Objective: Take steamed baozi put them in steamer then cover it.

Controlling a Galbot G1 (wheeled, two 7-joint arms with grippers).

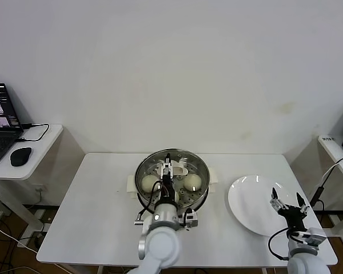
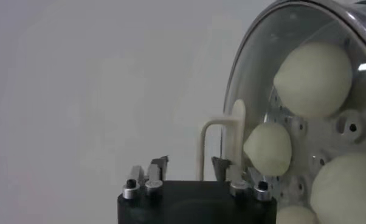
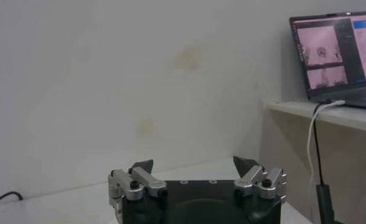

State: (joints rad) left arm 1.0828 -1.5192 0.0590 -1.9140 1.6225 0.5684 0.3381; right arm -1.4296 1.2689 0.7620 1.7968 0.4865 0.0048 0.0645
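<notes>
**Inspector A:** Head view placed the steamer (image 1: 172, 176) at the centre of the white table (image 1: 91, 211), and we noted the steamed baozi (image 1: 192, 182) lying inside it. What of the left gripper (image 1: 167, 169)?

**Inspector B:** We found it reaching over the pot from the near side. In the left wrist view its fingers (image 2: 159, 168) stood apart on either side of the cream handle (image 2: 221, 137) of the glass lid (image 2: 256, 67), released, not clamped. Buns showed through the glass.

**Inspector A:** And the right gripper (image 1: 288, 202)?

**Inspector B:** We recorded it spread wide and empty, over the right edge of the white plate (image 1: 248, 200), right of the steamer.
</notes>
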